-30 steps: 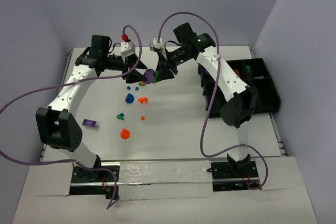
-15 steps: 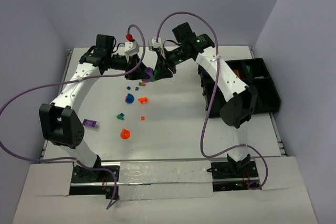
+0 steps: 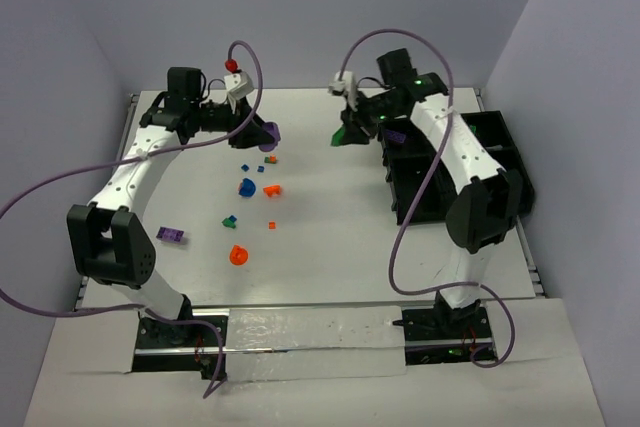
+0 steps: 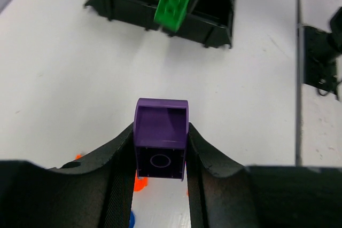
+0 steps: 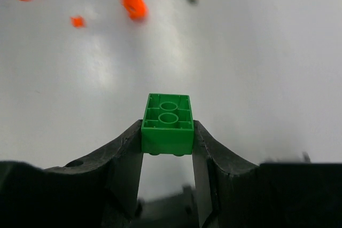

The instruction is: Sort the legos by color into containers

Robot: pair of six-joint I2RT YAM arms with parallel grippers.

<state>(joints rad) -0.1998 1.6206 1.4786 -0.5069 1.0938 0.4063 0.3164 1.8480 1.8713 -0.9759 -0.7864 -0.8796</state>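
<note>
My left gripper (image 4: 160, 148) is shut on a purple brick (image 4: 161, 137), held above the table at the back left; the brick also shows in the top view (image 3: 268, 132). My right gripper (image 5: 167, 137) is shut on a green brick (image 5: 167, 123), held above the table just left of the black compartment tray (image 3: 500, 162); the green brick also shows in the top view (image 3: 347, 133) and in the left wrist view (image 4: 173, 4). Loose bricks lie on the table: an orange piece (image 3: 237, 256), a purple brick (image 3: 171, 235), a blue piece (image 3: 246, 187) and an orange brick (image 3: 272, 189).
Small green (image 3: 229, 219), orange (image 3: 271, 225) and blue (image 3: 246, 167) bits lie among the loose bricks. The tray holds a purple piece (image 3: 396, 135) and an orange piece (image 3: 470, 131). Purple cables loop over both arms. Walls close the back and both sides.
My right gripper has pulled away to the right with the green brick, toward the tray. My left gripper has drawn back slightly left, now holding the purple brick. The two grippers are now apart.
</note>
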